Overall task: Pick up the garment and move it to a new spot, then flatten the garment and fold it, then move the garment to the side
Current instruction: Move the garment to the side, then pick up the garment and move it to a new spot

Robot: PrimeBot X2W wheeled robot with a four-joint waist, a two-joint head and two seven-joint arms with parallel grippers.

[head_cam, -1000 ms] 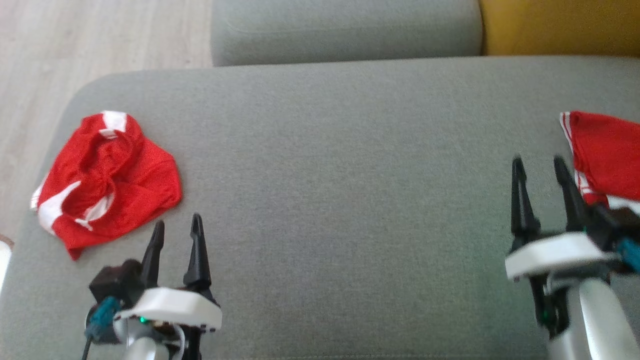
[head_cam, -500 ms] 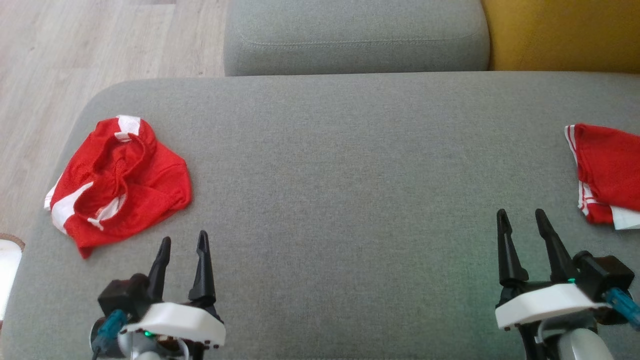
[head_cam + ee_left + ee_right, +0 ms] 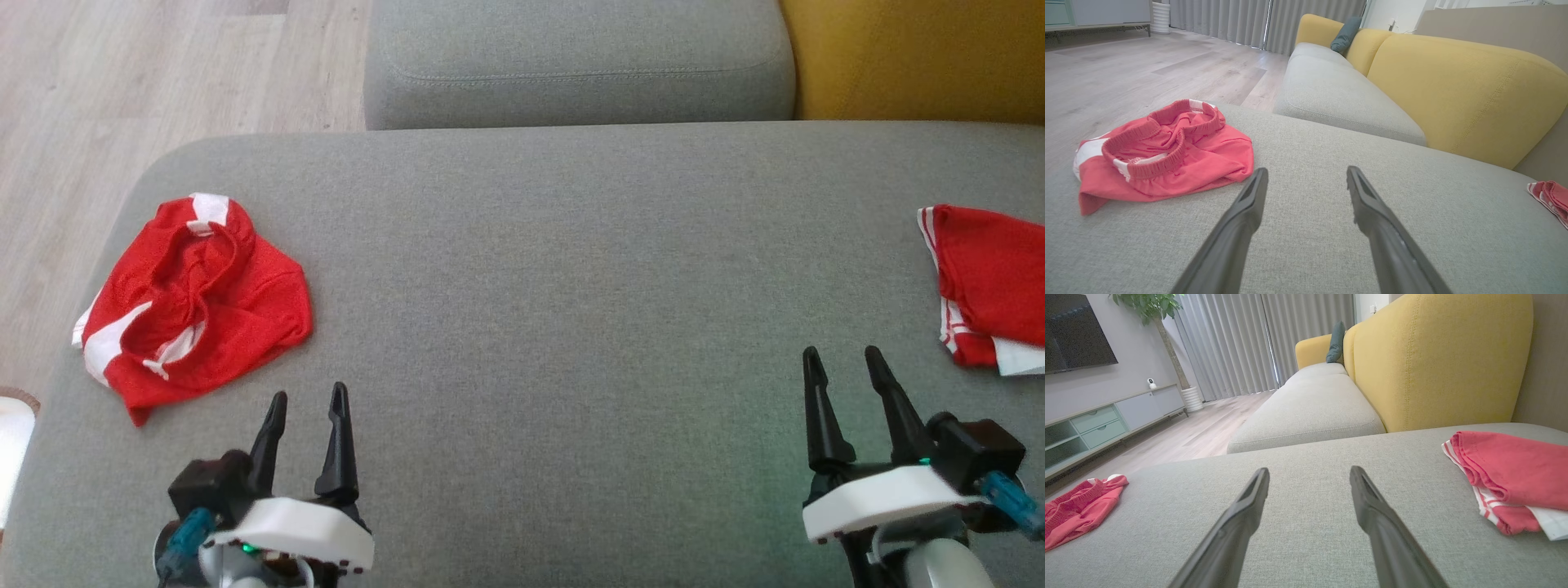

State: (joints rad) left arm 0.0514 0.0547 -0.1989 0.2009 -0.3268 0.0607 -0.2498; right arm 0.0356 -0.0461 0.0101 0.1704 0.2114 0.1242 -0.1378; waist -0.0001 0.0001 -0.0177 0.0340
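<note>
Crumpled red garment (image 3: 192, 302) lies at the far left of the grey sofa seat (image 3: 555, 327), ahead and to the left of the left gripper (image 3: 309, 390): near, not touching. Both grippers' jaws stand wide apart w/ nothing in them. Right gripper (image 3: 841, 350) is well apart from it, across the seat, near a folded red garment (image 3: 992, 278) w/ white stripes, prob. already dealt with. So the left arm is the nearer one by far. Heap's long axis runs approx away from the robot, near end leaning left; waistband bunched on top. Its left side sits close to the seat's rounded edge, wood floor (image 3: 122, 82) beyond, so best pull it inward. Bare middle btwn the two garments gives ample room to flatten.
</note>
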